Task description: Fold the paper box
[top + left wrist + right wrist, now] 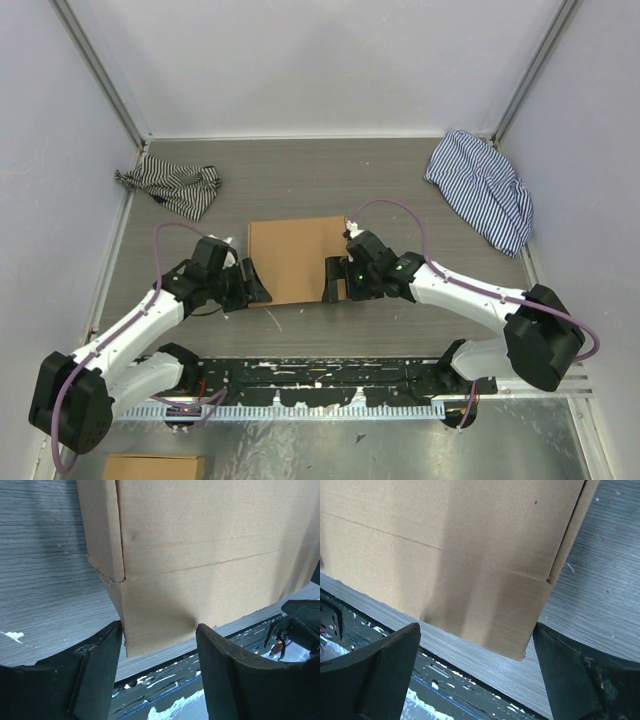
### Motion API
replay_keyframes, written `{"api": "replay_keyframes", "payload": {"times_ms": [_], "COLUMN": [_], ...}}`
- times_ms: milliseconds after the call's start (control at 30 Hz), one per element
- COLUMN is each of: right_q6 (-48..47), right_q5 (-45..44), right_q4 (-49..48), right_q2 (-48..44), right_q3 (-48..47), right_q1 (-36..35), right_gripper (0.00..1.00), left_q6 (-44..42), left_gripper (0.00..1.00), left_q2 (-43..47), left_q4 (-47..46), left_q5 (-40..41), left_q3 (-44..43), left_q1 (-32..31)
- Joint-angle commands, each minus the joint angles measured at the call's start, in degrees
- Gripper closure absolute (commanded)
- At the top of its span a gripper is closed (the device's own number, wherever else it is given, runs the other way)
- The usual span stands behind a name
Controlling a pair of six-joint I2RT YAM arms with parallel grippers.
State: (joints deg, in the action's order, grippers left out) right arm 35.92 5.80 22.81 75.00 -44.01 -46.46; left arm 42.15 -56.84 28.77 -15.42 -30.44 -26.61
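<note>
The paper box (297, 260) lies flat on the surface (400, 170), and it looks folded up into a shallow brown slab. Both arms are at its near edge. From above it is close to square; if anything, its longer side runs from one arm across to the other. The left pincer (252, 285) sits at the box's near-left corner and the right pincer (333, 278) at its near-right corner. Each has the box straight ahead of it, and neither is clearly nearer.

The wrist views show contact that the top view cannot. On the left, the box's corner fills the gap between the fingers (100, 670). Both touch the cardboard, with a dent beside one, so that pincer looks clamped on the box. On the right, the jaws stand wide apart and straddle the corner without pinching it; a sliver of surface shows beside one finger (570, 675).

Only the top view shows what lies beyond the box's far edge: a dark-striped cloth (175, 185) off its left side and a blue-striped cloth (485, 190) off its right, both well apart from it.

The coming move likely turns on that near edge, with the left grip steadying it while the right takes a new hold.
</note>
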Motion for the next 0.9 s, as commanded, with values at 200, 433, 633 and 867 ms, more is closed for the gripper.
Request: {"api": "replay_keyframes", "payload": {"times_ms": [200,433,633,867], "right_q6": [1.08,0.27,0.15,-0.14], "right_q5": [1.82,-1.32,-3.77,-4.77], "right_q4": [0.41,5.21,6.2,4.15], "right_q2": [-3.87,-3.81,-3.8,-2.36], "right_q3": [-3.62,-6.24,-6.11,-4.15], "right_q1": [-1.07,-1.31,-1.36,-1.36], "right_gripper": [0.04,0.1,0.2,0.32], "left_q6": [1.4,-1.08,-2.23,-2.02], "left_gripper": [0.35,0.36,0.42,0.49], "left_q2": [5.06,6.19,5.69,4.58], "left_q4": [2.83,8.09,8.58,4.41], "left_q5": [-3.93,-1.87,-0.35,-0.37], "left_q3": [-3.81,-6.69,-5.74,-2.08], "left_q1": [-0.02,-0.02,-0.04,-0.04]}}
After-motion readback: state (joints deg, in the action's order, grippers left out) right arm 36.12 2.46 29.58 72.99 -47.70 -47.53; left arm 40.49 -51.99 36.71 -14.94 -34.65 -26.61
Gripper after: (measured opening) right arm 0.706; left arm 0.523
